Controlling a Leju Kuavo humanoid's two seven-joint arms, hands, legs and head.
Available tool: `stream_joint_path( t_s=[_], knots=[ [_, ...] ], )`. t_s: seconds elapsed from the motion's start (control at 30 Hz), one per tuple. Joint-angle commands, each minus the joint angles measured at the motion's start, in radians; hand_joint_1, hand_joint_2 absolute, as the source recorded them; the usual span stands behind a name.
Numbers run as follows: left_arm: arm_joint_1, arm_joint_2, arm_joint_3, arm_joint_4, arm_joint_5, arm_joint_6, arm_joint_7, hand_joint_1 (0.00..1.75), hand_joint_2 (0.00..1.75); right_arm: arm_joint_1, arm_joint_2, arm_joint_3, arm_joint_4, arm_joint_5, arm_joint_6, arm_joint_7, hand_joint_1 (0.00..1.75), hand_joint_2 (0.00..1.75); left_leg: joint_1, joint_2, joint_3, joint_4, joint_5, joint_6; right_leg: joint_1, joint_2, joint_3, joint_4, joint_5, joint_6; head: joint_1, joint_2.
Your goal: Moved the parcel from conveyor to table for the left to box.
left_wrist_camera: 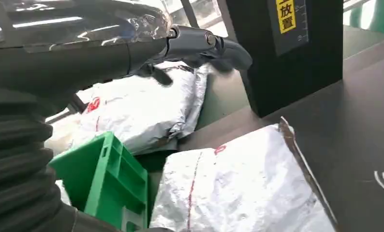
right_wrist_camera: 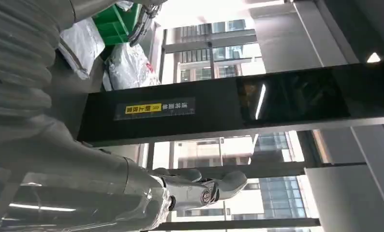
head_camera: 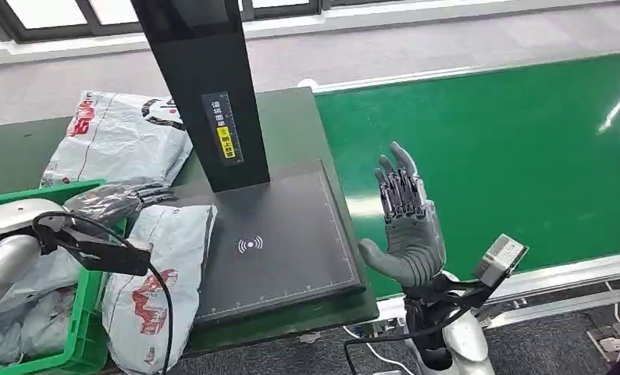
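A grey plastic parcel with red print lies on the table's left part, half on the black scanner pad, beside the green box. The same parcel shows in the left wrist view. My left hand hovers just above the parcel's far end, fingers stretched out, holding nothing. My right hand is raised over the near edge of the green conveyor, fingers spread upward, empty. The right hand's fingers show stretched out in its wrist view.
A second grey parcel lies at the table's far left. More parcels fill the green box. A black scanner post stands at the pad's far edge. The conveyor belt carries nothing.
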Motion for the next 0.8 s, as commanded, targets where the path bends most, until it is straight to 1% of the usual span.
stream_joint_path(
  t_s=[0.03, 0.13, 0.17, 0.2, 0.23, 0.27, 0.3, 0.33, 0.37, 0.4, 0.47, 0.53, 0.63, 0.8],
  knots=[
    [-0.023, 0.041, -0.14, 0.047, -0.061, 0.032, 0.022, 0.0, 1.75, -0.008, -0.011, -0.043, 0.024, 0.0, 0.008, 0.003, 0.0, 1.75, 0.0, -0.001, 0.002, -0.002, 0.0, 0.001, 0.0, -0.002, 0.002, -0.002, 0.0, 0.0, 0.0, 0.0],
    [0.007, 0.061, -0.143, 0.057, -0.069, 0.047, 0.021, 0.0, 1.75, -0.003, -0.004, -0.047, 0.02, 0.031, -0.008, 0.004, 0.0, 1.75, 0.0, -0.002, 0.003, -0.003, 0.001, 0.001, 0.001, -0.003, 0.004, -0.004, 0.0, 0.001, 0.0, 0.0],
    [0.031, 0.074, -0.133, 0.047, -0.073, 0.058, 0.024, 0.0, 1.75, -0.004, -0.003, -0.049, 0.016, 0.103, -0.05, 0.0, 0.0, 1.75, 0.0, -0.001, 0.003, -0.002, 0.0, 0.001, 0.0, -0.002, 0.003, -0.002, 0.0, 0.0, 0.0, 0.0],
    [0.031, 0.074, -0.133, 0.047, -0.073, 0.058, 0.024, 0.0, 1.75, -0.004, -0.003, -0.049, 0.016, 0.103, -0.05, 0.0, 0.0, 1.75, 0.0, -0.001, 0.003, -0.003, 0.0, 0.001, 0.0, -0.002, 0.004, -0.003, 0.0, 0.001, 0.0, 0.0],
    [0.062, 0.095, -0.127, 0.037, -0.076, 0.071, 0.016, 0.0, 1.75, -0.008, -0.002, -0.052, 0.012, 0.105, -0.047, 0.002, 0.0, 1.75, -0.001, 0.001, 0.003, -0.002, 0.0, 0.001, -0.001, 0.0, 0.003, -0.002, 0.0, 0.001, 0.0, 0.0],
    [0.066, 0.098, -0.126, 0.035, -0.076, 0.074, 0.017, 0.0, 1.75, -0.009, -0.002, -0.053, 0.012, 0.105, -0.047, 0.002, 0.0, 1.75, 0.0, 0.0, 0.003, -0.003, 0.0, 0.001, 0.0, -0.001, 0.003, -0.003, 0.0, 0.001, 0.0, 0.0],
    [0.091, 0.113, -0.113, 0.017, -0.076, 0.079, 0.017, 0.0, 1.75, -0.012, 0.003, -0.059, 0.011, 0.177, -0.097, 0.013, 0.0, 1.75, -0.001, 0.001, 0.003, -0.002, 0.0, 0.001, 0.0, 0.0, 0.003, -0.002, 0.0, 0.0, 0.0, 0.0],
    [0.106, 0.116, -0.1, 0.007, -0.077, 0.083, 0.018, 0.0, 1.75, -0.011, 0.004, -0.067, 0.009, 0.212, -0.13, 0.016, 0.0, 1.75, -0.001, 0.001, 0.002, -0.002, 0.0, 0.001, -0.001, 0.0, 0.001, -0.001, 0.0, 0.0, 0.0, 0.0],
    [0.139, 0.126, -0.075, -0.011, -0.077, 0.084, 0.037, 0.0, 1.75, -0.014, 0.008, -0.076, 0.012, 0.347, -0.23, 0.048, 0.0, 1.75, 0.0, 0.001, 0.003, -0.002, 0.0, 0.001, 0.0, 0.0, 0.002, -0.002, 0.0, 0.0, 0.0, 0.0],
    [0.211, 0.146, -0.032, -0.053, -0.081, 0.093, 0.048, 0.0, 1.75, -0.023, 0.001, -0.087, 0.026, 0.477, -0.312, 0.135, 0.0, 1.75, 0.0, 0.0, 0.004, -0.003, 0.0, 0.001, 0.0, -0.001, 0.004, -0.003, 0.0, 0.0, 0.0, 0.0],
    [0.247, 0.155, -0.012, -0.073, -0.089, 0.098, 0.054, 0.0, 1.75, -0.029, -0.005, -0.098, 0.038, 0.475, -0.315, 0.134, 0.0, 1.75, 0.0, 0.003, 0.004, -0.004, 0.0, 0.001, 0.0, 0.002, 0.003, -0.004, 0.001, 0.0, 0.0, 0.0],
    [0.247, 0.153, -0.011, -0.075, -0.091, 0.098, 0.055, 0.0, 1.75, -0.028, -0.005, -0.099, 0.041, 0.475, -0.315, 0.134, 0.0, 1.75, 0.0, 0.003, 0.003, -0.003, 0.0, 0.001, 0.0, 0.002, 0.003, -0.003, 0.0, 0.0, 0.0, 0.0],
    [0.24, 0.149, -0.009, -0.075, -0.096, 0.094, 0.057, 0.0, 1.75, -0.027, -0.002, -0.096, 0.039, 0.475, -0.316, 0.134, 0.0, 1.75, 0.001, -0.001, 0.001, -0.001, 0.0, 0.001, 0.001, -0.003, 0.002, -0.002, -0.001, 0.0, 0.0, 0.0],
    [0.24, 0.149, -0.009, -0.075, -0.096, 0.094, 0.057, 0.0, 1.75, -0.027, -0.002, -0.096, 0.039, 0.475, -0.316, 0.134, 0.0, 1.75, 0.0, -0.003, 0.0, -0.001, 0.0, 0.001, 0.0, -0.003, 0.002, -0.002, -0.001, 0.0, 0.0, 0.0]
  ],
)
